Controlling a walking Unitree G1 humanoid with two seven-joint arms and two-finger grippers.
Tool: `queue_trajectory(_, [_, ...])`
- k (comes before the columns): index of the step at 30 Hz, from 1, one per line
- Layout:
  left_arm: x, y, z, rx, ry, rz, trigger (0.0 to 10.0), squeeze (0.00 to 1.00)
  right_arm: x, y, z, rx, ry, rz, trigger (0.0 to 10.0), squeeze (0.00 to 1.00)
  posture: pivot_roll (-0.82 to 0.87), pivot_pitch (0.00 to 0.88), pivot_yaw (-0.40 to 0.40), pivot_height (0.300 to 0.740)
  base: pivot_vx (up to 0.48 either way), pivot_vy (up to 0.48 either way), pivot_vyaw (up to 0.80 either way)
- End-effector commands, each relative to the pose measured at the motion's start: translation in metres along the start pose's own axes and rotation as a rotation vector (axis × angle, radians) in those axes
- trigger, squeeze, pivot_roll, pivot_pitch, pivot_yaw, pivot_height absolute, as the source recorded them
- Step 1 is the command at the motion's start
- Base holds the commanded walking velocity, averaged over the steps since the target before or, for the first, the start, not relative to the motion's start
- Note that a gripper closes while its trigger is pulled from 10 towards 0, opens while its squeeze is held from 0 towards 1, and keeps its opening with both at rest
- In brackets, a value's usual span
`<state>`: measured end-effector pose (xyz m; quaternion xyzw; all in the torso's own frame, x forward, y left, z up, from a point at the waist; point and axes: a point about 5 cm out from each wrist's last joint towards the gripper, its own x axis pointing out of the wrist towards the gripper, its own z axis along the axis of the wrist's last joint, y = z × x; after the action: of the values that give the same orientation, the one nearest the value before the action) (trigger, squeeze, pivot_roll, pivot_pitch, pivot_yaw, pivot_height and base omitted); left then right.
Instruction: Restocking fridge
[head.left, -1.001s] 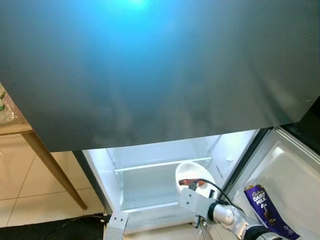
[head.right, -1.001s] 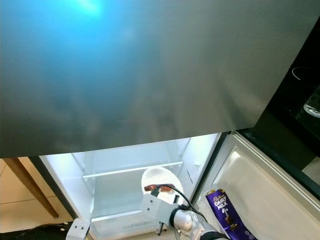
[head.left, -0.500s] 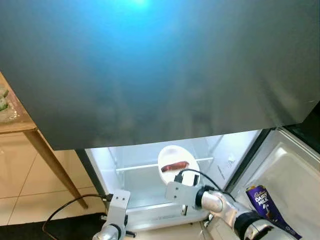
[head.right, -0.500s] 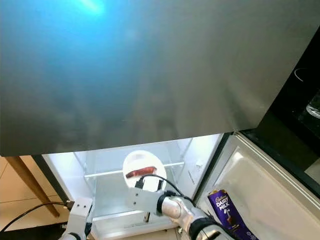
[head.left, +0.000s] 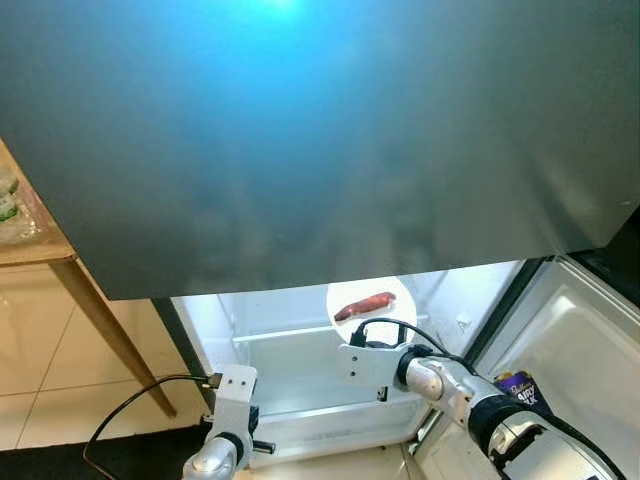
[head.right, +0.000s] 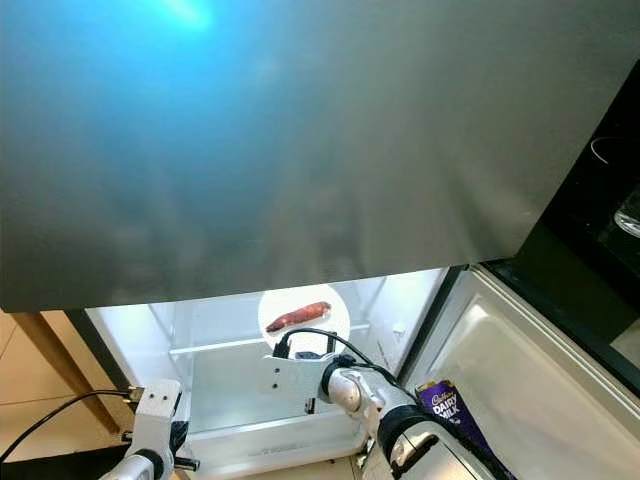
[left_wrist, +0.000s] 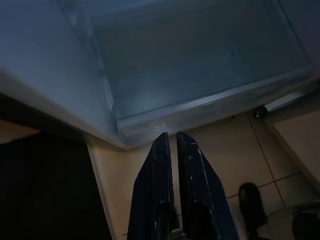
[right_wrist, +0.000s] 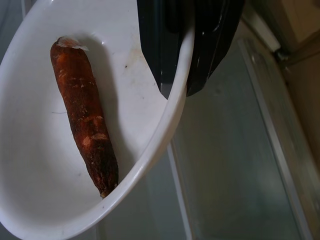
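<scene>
Jaws, right gripper (right_wrist: 175, 75): you see them pinching the rim of the white plate (right_wrist: 35, 165), one black finger inside the rim and one outside. Jaws, left gripper (left_wrist: 171, 137): pressed together with only a thin slit between the two fingers, holding nothing, pointed at the floor tiles (left_wrist: 220, 150) just in front of the fridge's clear bottom drawer (left_wrist: 200, 70). Plate contents: one reddish-brown root, like a sweet potato (right_wrist: 85, 125), lying lengthwise on the plate, one end pale where it looks cut. Plate position: you find it raised inside the open fridge (head.left: 300, 340), just above the glass shelf (head.left: 280, 332) and close under the dark grey upper door (head.left: 320, 150), towards the right side of the lit compartment. Right arm (head.left: 440, 385): silver, reaching in from the lower right. Door bin: the open fridge door (head.left: 580, 340) on the right carries a purple Dairy Milk chocolate pack (head.right: 445, 405). Surroundings: a wooden table (head.left: 40, 250) with an angled leg stands to the left on pale floor tiles.
</scene>
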<state>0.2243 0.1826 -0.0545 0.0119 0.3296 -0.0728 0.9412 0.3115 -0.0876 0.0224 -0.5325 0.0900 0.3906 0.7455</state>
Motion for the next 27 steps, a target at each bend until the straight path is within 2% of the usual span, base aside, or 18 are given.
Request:
queue_trajectory(1, [0.0, -0.005, -0.001, 0.003, -0.009, -0.018, 10.0, 0.0, 0.0, 0.003, -0.002, -0.026, 0.013, 0.031, 10.0, 0.0, -0.02, 0.0, -0.037, 0.705, 0.0, 0.0, 0.0])
queue_trajectory(7, [-0.001, -0.009, -0.006, 0.052, 0.02, -0.036, 10.0, 0.0, -0.002, 0.012, -0.005, -0.042, 0.024, 0.099, 10.0, 0.0, -0.02, 0.0, -0.037, 0.675, 0.0, 0.0, 0.0])
queue_trajectory(19, [-0.001, -0.013, -0.009, 0.083, 0.034, -0.057, 10.0, 0.0, -0.004, 0.015, -0.01, -0.082, 0.035, 0.133, 10.0, 0.0, -0.03, 0.0, -0.035, 0.62, 0.0, 0.0, 0.0])
queue_trajectory(27, [-0.002, -0.014, -0.012, 0.091, 0.044, -0.062, 10.0, 0.0, -0.005, 0.014, -0.008, -0.087, 0.013, 0.136, 10.0, 0.0, -0.03, 0.0, -0.035, 0.62, 0.0, 0.0, 0.0])
